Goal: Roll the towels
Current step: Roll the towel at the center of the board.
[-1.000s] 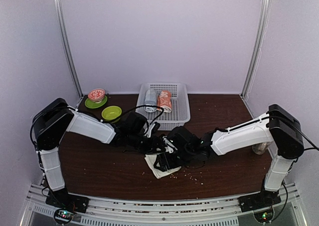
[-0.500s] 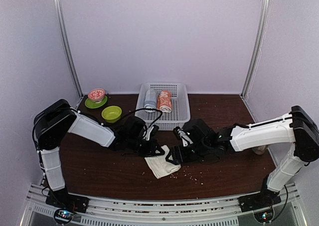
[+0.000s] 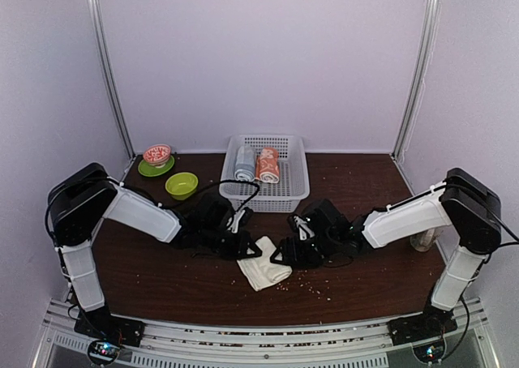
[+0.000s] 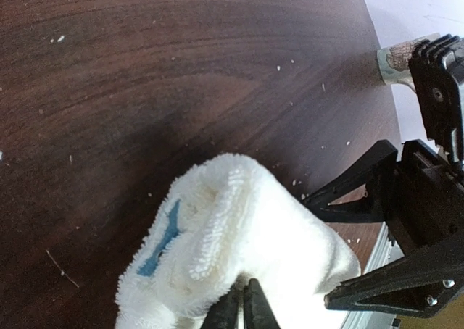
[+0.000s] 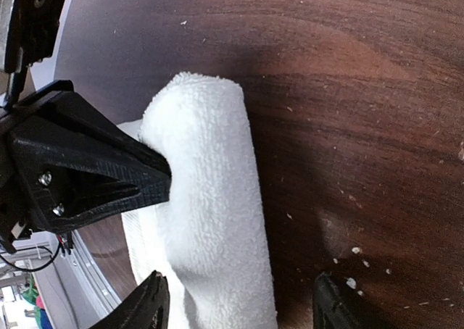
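Three towels (image 3: 264, 264), one basket (image 3: 298, 173), two bowls (image 3: 182, 185), one plate (image 3: 148, 172), two arms (image 3: 142, 212).

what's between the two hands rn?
The cream towel, bunched up. The left hand pinches its edge and the right hand is open at its other side. The top external view shows this, and both wrist views agree.

A dark brown wood-grain table (image 3: 162, 279), scattered with pale crumbs (image 3: 320, 285), forms the floor of a small enclosure closed in by plain, pale lilac-white panels: a back wall (image 3: 268, 60), a left side wall (image 3: 40, 100) and a right side wall (image 3: 478, 84). Slim silver metal uprights (image 3: 109, 76) run up the two rear corners, and a ribbed aluminium rail (image 3: 259, 341) edges the table's near side. Soft, even light leaves only faint shadows on the wood.
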Robot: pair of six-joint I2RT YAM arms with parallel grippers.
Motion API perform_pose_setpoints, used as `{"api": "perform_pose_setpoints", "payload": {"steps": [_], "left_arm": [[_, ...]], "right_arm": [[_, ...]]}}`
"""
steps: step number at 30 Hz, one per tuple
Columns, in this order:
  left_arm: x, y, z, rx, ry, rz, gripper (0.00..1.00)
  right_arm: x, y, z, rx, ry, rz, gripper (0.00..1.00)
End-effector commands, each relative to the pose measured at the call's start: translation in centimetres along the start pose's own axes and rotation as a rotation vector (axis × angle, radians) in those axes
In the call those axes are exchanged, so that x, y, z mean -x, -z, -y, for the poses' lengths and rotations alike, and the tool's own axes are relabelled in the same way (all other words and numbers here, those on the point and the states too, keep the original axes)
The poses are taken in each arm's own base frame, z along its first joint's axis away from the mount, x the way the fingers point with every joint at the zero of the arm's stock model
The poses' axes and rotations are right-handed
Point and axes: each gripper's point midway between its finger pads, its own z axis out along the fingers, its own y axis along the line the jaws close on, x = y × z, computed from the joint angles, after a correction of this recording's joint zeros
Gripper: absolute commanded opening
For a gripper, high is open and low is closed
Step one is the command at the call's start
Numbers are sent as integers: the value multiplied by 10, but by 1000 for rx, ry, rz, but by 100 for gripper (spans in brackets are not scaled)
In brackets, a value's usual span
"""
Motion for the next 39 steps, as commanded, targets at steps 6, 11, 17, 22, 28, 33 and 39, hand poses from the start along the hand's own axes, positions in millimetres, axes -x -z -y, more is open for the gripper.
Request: {"api": "perform_pose_setpoints", "payload": {"steps": [6, 11, 17, 22, 28, 33, 39], "left_arm": [[-19, 5, -27, 97, 23, -42, 6], [-15, 15, -19, 92, 11, -25, 6], [-11, 35, -4, 68, 0, 15, 8], [1, 51, 17, 24, -20, 65, 8], [16, 50, 32, -13, -46, 88, 8], [17, 34, 29, -28, -32, 65, 8], [1, 20, 15, -38, 9, 20, 7]], "right_arm": [[3, -9, -20, -7, 84, -32, 30], [6, -5, -21, -150, 219, -15, 13], [3, 2, -23, -297, 349, -5, 11], [-3, -3, -18, -359, 411, -3, 10], [-8, -8, -17, -423, 475, 0, 9], [-8, -8, -24, -449, 512, 10, 9], [-12, -5, -34, -445, 552, 15, 9]]}}
